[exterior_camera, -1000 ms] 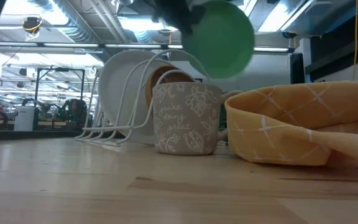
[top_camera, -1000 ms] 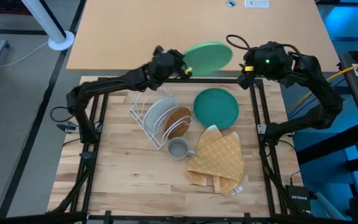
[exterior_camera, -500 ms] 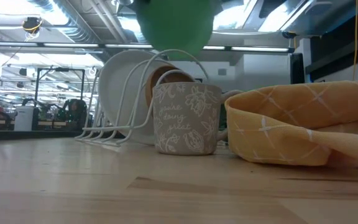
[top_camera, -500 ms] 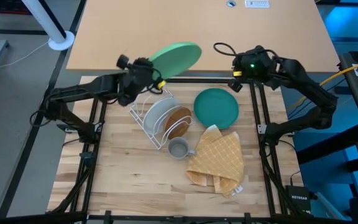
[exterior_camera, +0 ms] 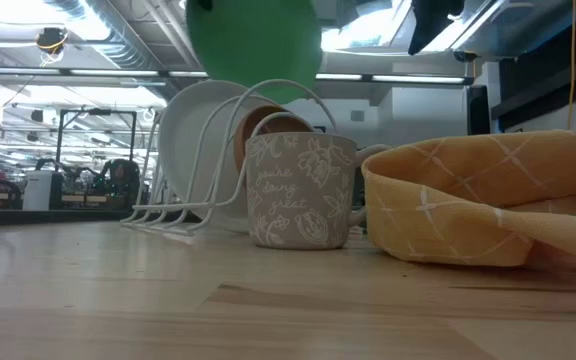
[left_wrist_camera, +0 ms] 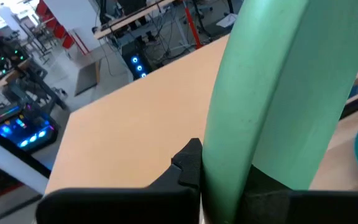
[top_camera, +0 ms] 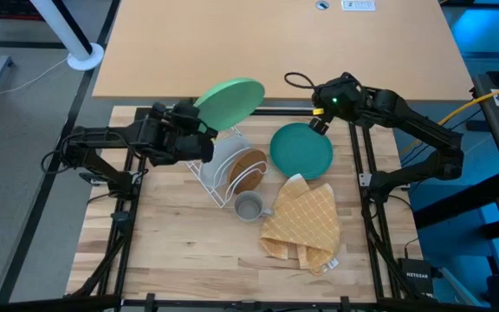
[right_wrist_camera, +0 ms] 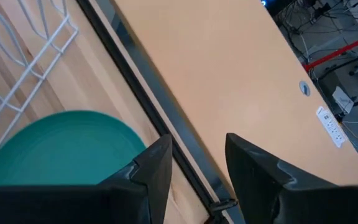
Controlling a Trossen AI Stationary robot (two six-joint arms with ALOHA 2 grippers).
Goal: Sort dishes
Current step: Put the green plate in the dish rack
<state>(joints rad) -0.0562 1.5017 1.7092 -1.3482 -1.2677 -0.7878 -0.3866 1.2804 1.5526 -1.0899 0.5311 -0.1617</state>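
The wooden table (top_camera: 171, 234) holds everything, and the biggest loose thing on it is the yellow checked cloth (top_camera: 306, 221), bunched up near the front right. Next in size is the dark teal plate (top_camera: 301, 149), lying flat on the table just behind the cloth and beside the rack. The green plate (top_camera: 228, 102) is up in the air, tilted on edge above the back end of the white wire rack (top_camera: 206, 156); the left gripper (top_camera: 199, 128) is clamped on its lower rim, and the left wrist view shows the dark fingers (left_wrist_camera: 188, 165) pinching that rim from both sides. In the low view the green plate hangs right over the top of the rack wires. The white plate (top_camera: 222, 159) stands upright in the rack, and the smaller brown wooden plate (top_camera: 248, 169) leans in the next slot, toward the teal one. A grey patterned mug (top_camera: 249, 206) sits just in front of the rack, touching the cloth's edge. The right gripper (top_camera: 319, 126) hovers over the back rim of the teal plate with its fingers apart, holding nothing.
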